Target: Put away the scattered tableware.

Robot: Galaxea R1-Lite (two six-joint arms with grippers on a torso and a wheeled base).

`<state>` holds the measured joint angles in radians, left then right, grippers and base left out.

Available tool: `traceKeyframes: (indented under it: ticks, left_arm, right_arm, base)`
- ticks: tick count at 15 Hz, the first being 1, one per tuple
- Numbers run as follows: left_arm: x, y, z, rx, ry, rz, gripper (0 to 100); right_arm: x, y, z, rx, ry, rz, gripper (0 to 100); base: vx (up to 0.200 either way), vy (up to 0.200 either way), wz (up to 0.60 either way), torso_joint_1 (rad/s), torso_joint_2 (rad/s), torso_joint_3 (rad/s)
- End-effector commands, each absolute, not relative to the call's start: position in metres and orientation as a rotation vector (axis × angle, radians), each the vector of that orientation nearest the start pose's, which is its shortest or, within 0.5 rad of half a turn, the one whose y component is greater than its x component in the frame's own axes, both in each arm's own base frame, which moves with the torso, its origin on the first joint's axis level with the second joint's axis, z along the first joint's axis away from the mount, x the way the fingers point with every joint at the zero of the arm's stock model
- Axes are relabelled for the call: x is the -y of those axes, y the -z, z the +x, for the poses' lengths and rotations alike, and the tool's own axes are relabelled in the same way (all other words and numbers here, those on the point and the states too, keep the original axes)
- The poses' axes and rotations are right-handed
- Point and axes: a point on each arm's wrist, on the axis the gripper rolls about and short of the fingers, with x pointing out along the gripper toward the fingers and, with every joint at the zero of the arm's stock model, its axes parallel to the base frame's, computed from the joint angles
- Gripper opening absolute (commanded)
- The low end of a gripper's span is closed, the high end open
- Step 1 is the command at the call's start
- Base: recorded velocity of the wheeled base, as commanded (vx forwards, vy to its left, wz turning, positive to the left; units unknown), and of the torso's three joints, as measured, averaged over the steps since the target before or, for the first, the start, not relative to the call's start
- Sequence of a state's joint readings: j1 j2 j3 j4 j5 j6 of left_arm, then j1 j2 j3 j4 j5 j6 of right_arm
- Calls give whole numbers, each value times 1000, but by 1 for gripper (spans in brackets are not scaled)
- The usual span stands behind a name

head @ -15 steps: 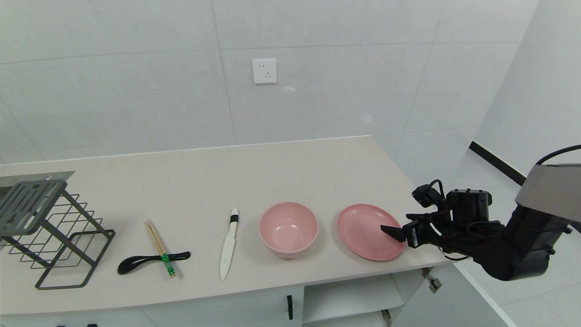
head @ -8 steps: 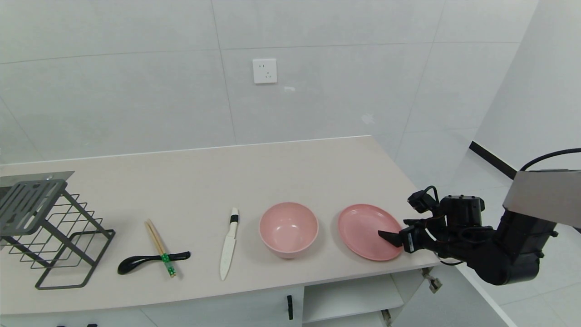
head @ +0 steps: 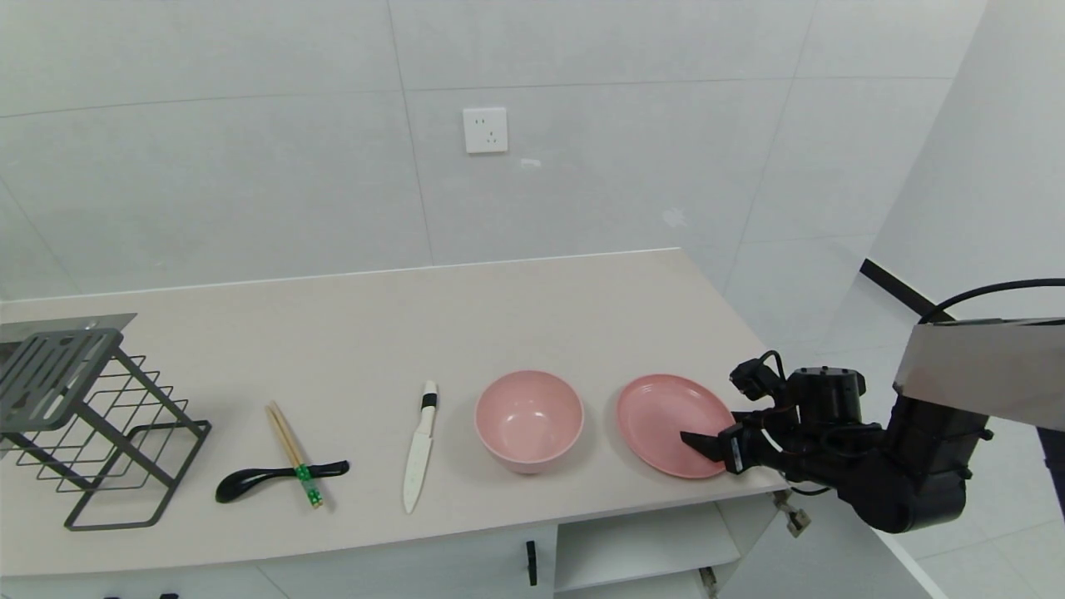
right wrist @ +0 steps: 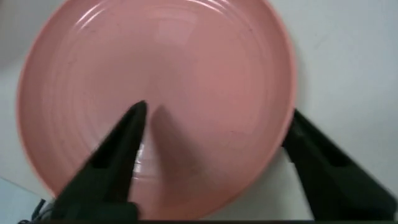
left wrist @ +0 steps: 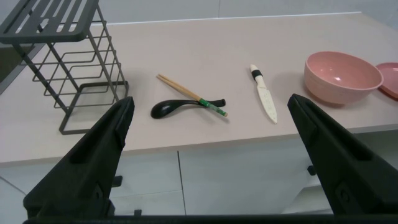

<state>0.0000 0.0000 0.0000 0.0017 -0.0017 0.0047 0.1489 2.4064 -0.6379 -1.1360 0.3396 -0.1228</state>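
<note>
A pink plate [head: 666, 420] lies at the counter's right end. My right gripper [head: 707, 445] is open at its right rim. In the right wrist view the right gripper [right wrist: 217, 112] straddles that rim: one finger [right wrist: 115, 162] lies over the pink plate [right wrist: 168, 81], the other stays outside it. Left of the plate are a pink bowl [head: 528, 420], a white knife [head: 420, 445], a black spoon [head: 266, 478] and chopsticks [head: 293, 453] lying across it. My left gripper [left wrist: 208, 102] hangs open in front of the counter, with the black spoon [left wrist: 177, 107] and knife [left wrist: 264, 93] beyond it.
A dark wire rack [head: 83, 416] stands at the counter's left end. The beige counter [head: 416, 316] has bare room behind the tableware. Its right edge drops off beside the plate. An open cabinet shelf [head: 649, 541] lies below the front edge.
My right arm has moved left, bringing its gripper finger farther over the plate's right side. The tableware has stayed where it was.
</note>
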Motion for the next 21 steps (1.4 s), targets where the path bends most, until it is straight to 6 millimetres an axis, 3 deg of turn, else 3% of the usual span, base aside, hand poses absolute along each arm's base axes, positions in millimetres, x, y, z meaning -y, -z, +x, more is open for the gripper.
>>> traceKeyframes:
  ticks: [1,6,8,10,12,17,21]
  left_arm:
    - [0,-75,-23,-3,2,3,100]
    - [0,-76,-23,-2,2,3,100]
    - [0,-76,-23,-2,2,3,100]
    - [0,-75,-23,-3,2,3,100]
    - [0,-75,-23,-3,2,3,100]
    - [0,-75,-23,-2,2,3,100]
    - [0,-75,-23,-3,2,3,100]
  right_arm:
    - [-59,49,340,-612,-500,-35,0]
    - [-35,44,347,-553,-393,-16,0]
    - [-32,32,348,-453,-380,19,0]
    - [-40,18,345,-315,-389,125,0]
    - [-56,0,336,-298,-417,235,0]
    - [-73,-36,328,-231,-466,339,0]
    - [-75,-45,323,-223,-477,364,0]
  base:
    - [0,0,0,0,0,0]
    - [0,0,0,0,0,0]
    - [0,0,0,0,0,0]
    - [0,0,0,0,0,0]
    - [0,0,0,0,0,0]
    - [0,0,0,0,0,0]
    - [0,0,0,0,0,0]
